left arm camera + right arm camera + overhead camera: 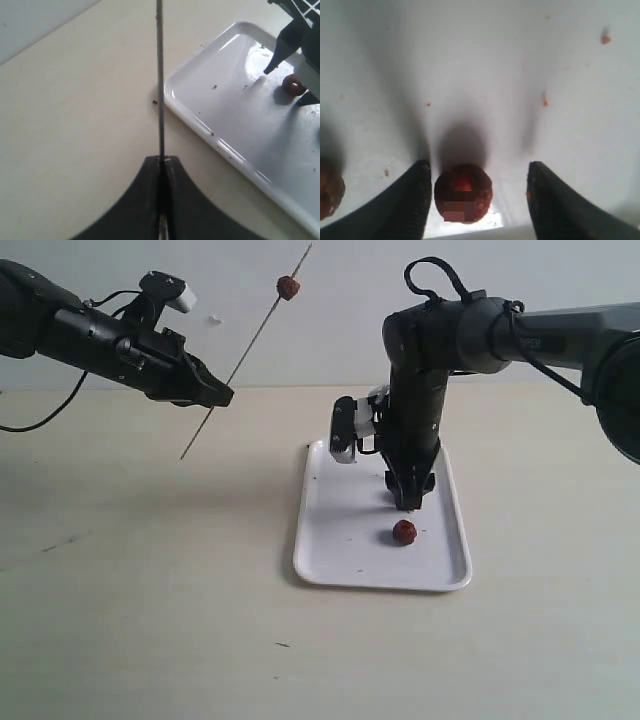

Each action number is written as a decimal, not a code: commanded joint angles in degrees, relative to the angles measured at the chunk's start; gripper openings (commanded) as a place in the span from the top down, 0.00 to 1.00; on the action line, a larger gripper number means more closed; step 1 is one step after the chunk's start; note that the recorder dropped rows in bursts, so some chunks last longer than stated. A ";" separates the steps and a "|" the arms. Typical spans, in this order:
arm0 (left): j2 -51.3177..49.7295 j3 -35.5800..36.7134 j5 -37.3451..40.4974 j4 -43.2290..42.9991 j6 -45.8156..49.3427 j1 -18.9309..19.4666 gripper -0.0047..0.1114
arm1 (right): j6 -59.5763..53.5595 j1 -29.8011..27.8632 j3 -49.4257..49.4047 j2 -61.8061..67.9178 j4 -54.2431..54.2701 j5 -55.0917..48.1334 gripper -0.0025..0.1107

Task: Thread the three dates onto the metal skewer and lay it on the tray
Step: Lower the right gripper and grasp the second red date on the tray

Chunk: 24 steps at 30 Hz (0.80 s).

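Observation:
My left gripper (pixel 222 395) is shut on the thin metal skewer (pixel 250 347), which slants up to the right in the air, left of the tray. One date (pixel 288 287) is threaded near its upper end. In the left wrist view the skewer (pixel 160 75) runs straight out from the closed jaws (pixel 162 161). My right gripper (pixel 408 502) points down into the white tray (pixel 335 535). It is open around a second date (pixel 463 192), which touches one finger and stands apart from the other. A third date (pixel 404 532) lies loose on the tray just in front.
The tray (pixel 235 125) carries small dark crumbs and lies on a pale tabletop (pixel 150 570). The right arm (pixel 415 390) stands upright over the tray's far half. A plain wall rises behind the table.

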<state>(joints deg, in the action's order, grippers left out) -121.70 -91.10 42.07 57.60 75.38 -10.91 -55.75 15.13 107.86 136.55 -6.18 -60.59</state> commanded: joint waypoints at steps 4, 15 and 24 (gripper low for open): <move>0.12 -0.20 -0.33 0.12 -0.43 -0.03 0.96 | -0.70 0.08 -0.05 0.25 -0.76 -1.74 0.50; 0.12 -0.20 -0.33 0.12 -0.43 -0.03 0.96 | -0.59 0.08 -0.05 0.25 -0.41 -2.03 0.58; 0.12 -0.20 -0.31 0.12 -0.32 -0.03 0.96 | 6.31 0.08 -0.05 0.25 -0.32 -1.00 0.75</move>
<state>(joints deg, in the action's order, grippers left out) -121.70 -91.10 41.92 57.51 75.38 -10.91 -52.58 15.13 107.86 136.94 -6.73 -62.44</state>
